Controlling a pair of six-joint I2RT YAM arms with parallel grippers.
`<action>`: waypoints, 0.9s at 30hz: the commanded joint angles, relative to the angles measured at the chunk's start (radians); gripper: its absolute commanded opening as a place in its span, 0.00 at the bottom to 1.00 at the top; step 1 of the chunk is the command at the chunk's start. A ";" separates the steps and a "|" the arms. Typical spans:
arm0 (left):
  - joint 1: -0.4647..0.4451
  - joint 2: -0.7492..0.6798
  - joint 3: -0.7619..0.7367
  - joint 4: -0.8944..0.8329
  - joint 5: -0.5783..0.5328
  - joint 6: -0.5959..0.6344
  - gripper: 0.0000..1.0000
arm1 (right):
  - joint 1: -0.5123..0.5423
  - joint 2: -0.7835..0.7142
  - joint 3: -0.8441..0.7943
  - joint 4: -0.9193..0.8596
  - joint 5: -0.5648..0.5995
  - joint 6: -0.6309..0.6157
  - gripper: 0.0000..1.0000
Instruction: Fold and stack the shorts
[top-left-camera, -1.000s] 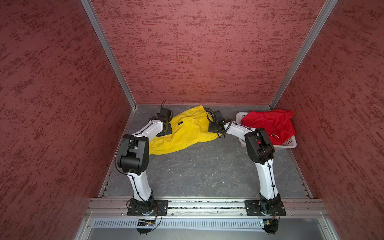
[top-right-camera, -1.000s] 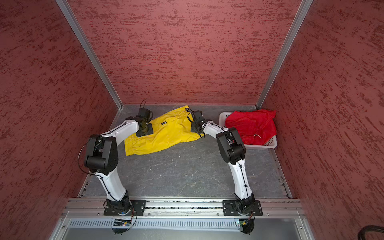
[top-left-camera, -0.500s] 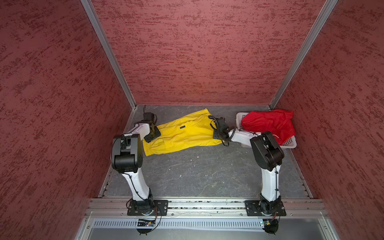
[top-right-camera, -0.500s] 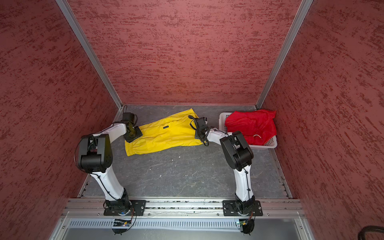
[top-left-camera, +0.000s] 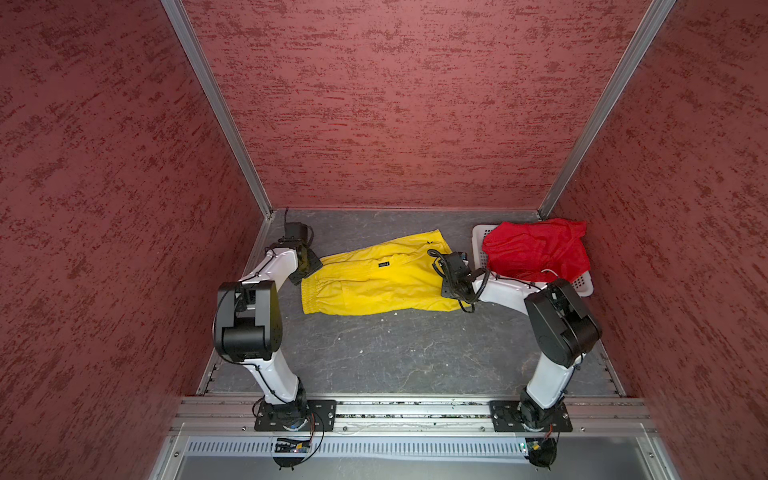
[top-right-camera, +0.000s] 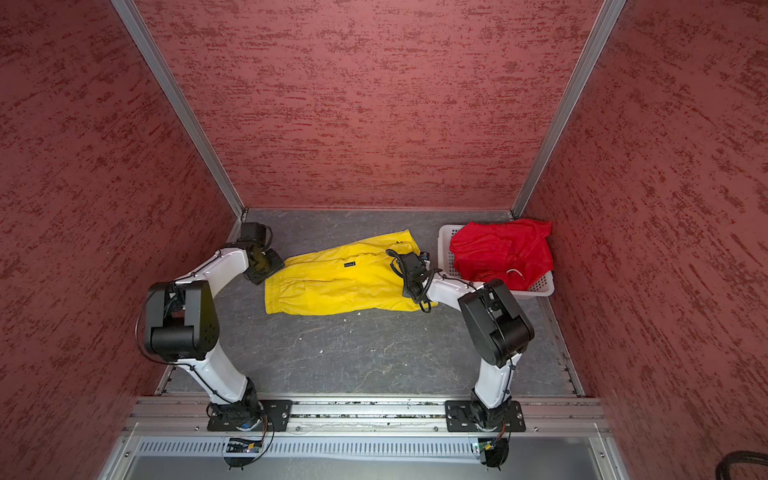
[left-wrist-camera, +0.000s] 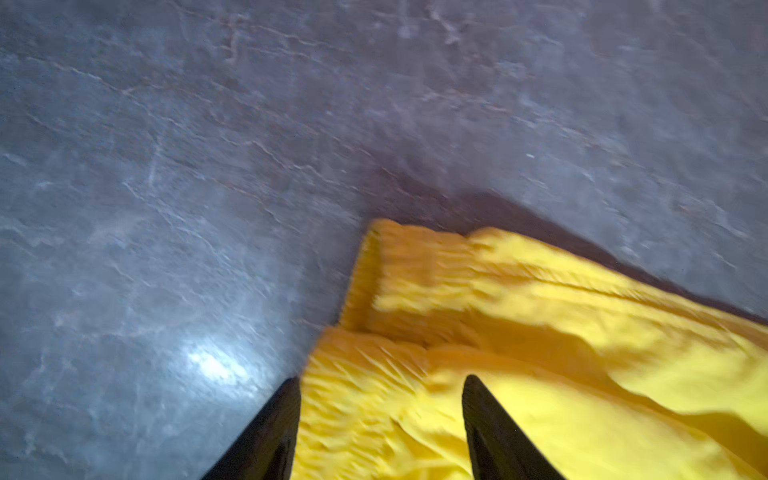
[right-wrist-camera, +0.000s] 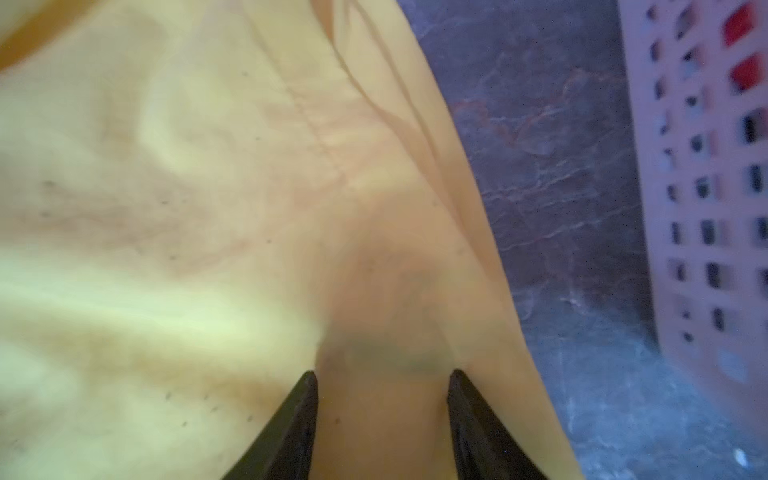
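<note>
Motion blur across the yellow shorts (left-wrist-camera: 540, 332) and basket wall (right-wrist-camera: 706, 208).

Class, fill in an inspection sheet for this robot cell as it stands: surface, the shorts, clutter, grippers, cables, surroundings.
Surface: grey stone-patterned tabletop, a few pale flecks.
Job's things: yellow shorts lying flat between the arms; red shorts heaped in the basket; not stacked.
Clutter: white perforated basket in the far right corner.
Grippers: left gripper at the waistband end, right gripper at the leg end, both with jaws apart over yellow cloth.
Cables: black cable looped at the right wrist, over the yellow shorts.
Surroundings: red textured walls on three sides; metal rail in front.
</note>
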 joint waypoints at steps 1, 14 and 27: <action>-0.069 -0.118 -0.004 -0.027 -0.030 0.004 0.64 | 0.072 -0.058 0.102 -0.081 0.071 0.014 0.53; -0.202 -0.215 -0.168 0.087 0.022 0.018 0.37 | 0.073 0.150 0.493 -0.106 -0.055 -0.134 0.47; -0.387 -0.107 -0.152 0.127 -0.009 -0.008 0.27 | 0.085 0.407 0.659 -0.035 -0.486 -0.067 0.00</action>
